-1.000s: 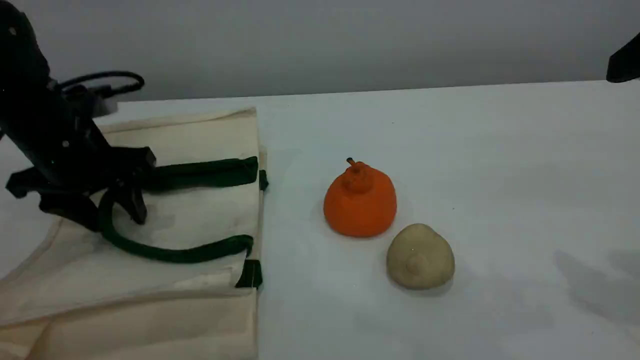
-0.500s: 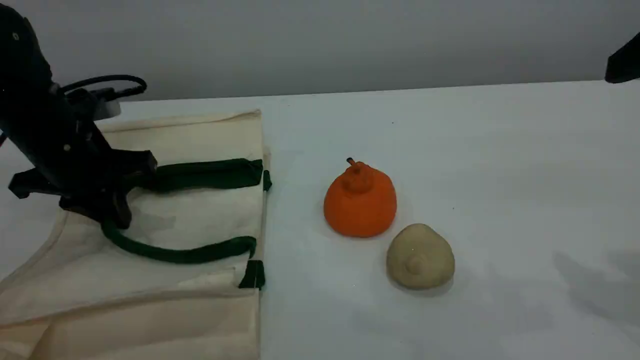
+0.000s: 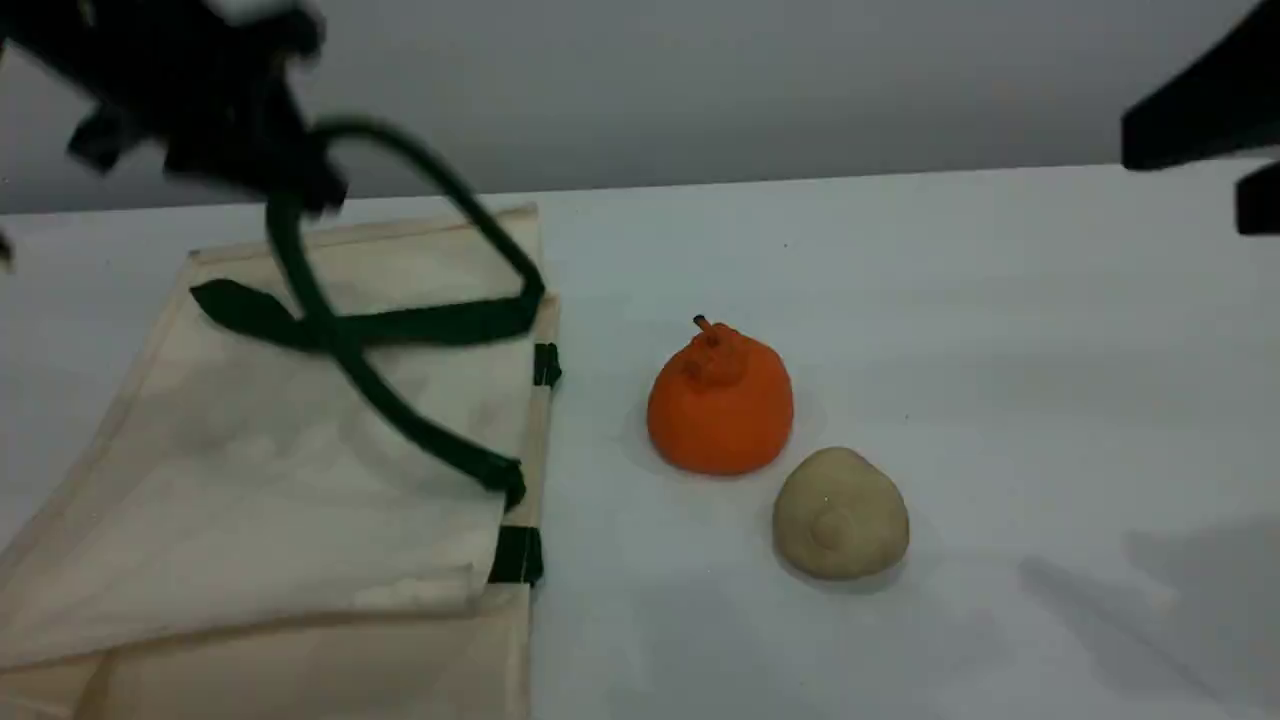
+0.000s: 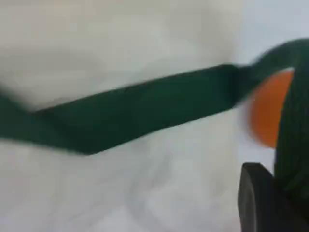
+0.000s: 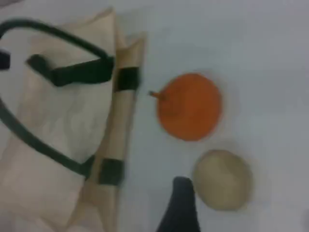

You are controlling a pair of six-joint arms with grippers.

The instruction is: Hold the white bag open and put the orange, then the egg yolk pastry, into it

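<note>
On your white table (image 3: 1000, 350) before a grey wall (image 3: 700, 80), the cream bag (image 3: 250, 450) lies flat at left, left gripper (image 3: 290, 185) clamped on its raised green handle (image 3: 300, 270), right gripper (image 3: 1215, 165) spread wide and empty, orange (image 3: 720, 405) and pastry (image 3: 840, 512) beside the bag.

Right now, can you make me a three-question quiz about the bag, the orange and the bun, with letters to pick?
1. What colour are the strap handles of the cream-white canvas bag? A red; B yellow; C dark green.
2. Where is the pale beige dome-shaped pastry? A inside the bag; B on the white table beside the bright orange toy fruit; C on top of the fruit.
3. The handle in the left arm's jaws is: A raised above the bag; B lying flat; C torn off.

Answers: 1 C, both straps look dark green. 2 B, it sits on the table next to the fruit. 3 A, it loops up to the shut jaws.
</note>
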